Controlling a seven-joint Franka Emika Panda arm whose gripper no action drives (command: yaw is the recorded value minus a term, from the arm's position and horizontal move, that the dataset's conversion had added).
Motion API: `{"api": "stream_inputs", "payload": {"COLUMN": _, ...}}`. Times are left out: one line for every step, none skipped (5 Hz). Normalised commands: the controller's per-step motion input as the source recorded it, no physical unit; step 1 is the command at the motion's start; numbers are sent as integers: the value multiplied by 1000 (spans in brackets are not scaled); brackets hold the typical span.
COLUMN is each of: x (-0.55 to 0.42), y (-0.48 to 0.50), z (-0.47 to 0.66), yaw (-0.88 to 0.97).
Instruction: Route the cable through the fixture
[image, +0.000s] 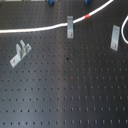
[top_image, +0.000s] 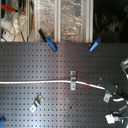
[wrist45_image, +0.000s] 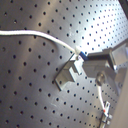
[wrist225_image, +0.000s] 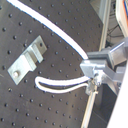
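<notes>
Your gripper (top_image: 116, 100) sits low at the second exterior view's right edge, close above the perforated board (top_image: 55, 107); it does not appear in the first exterior view. In the first wrist view the gripper (wrist45_image: 86, 61) reaches in over the board with its fingers (wrist45_image: 100, 62) closed down on the cable (wrist45_image: 40, 36) right beside a grey fixture (wrist45_image: 69, 75). In the second wrist view the jaws are pinched together on the cable (wrist225_image: 55, 31), which runs off to the left from them, near another bracket (wrist225_image: 27, 60). In the first exterior view the cable (image: 35, 28) runs from the first exterior view's left edge across the board (image: 65, 90), passes the middle fixture (image: 70, 27) and climbs toward the upper right, with its red band (image: 88, 16) just past that fixture. You have 3 fixtures there: a left fixture (image: 20, 53) well apart from the cable, the middle one at the cable, and a right fixture (image: 115, 37) beside it. I cannot tell whether the cable sits inside the middle fixture's slot or only crosses it. 2 blue clamps (top_image: 51, 45) hold the board's far edge in the second exterior view. No containers hold anything.
</notes>
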Motion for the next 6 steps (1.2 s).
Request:
{"api": "stream_inputs", "payload": {"x": 4, "y": 11, "z": 0, "yaw": 0}}
{"api": "stream_inputs", "payload": {"x": -32, "y": 12, "z": 0, "yaw": 0}}
{"api": "stream_inputs", "payload": {"x": 6, "y": 18, "z": 52, "yaw": 0}}
{"api": "stream_inputs", "payload": {"x": 24, "y": -800, "z": 11, "yaw": 0}}
{"api": "stream_inputs", "payload": {"x": -3, "y": 1, "z": 0, "yaw": 6}}
{"api": "stream_inputs", "payload": {"x": -469, "y": 172, "z": 2, "yaw": 263}}
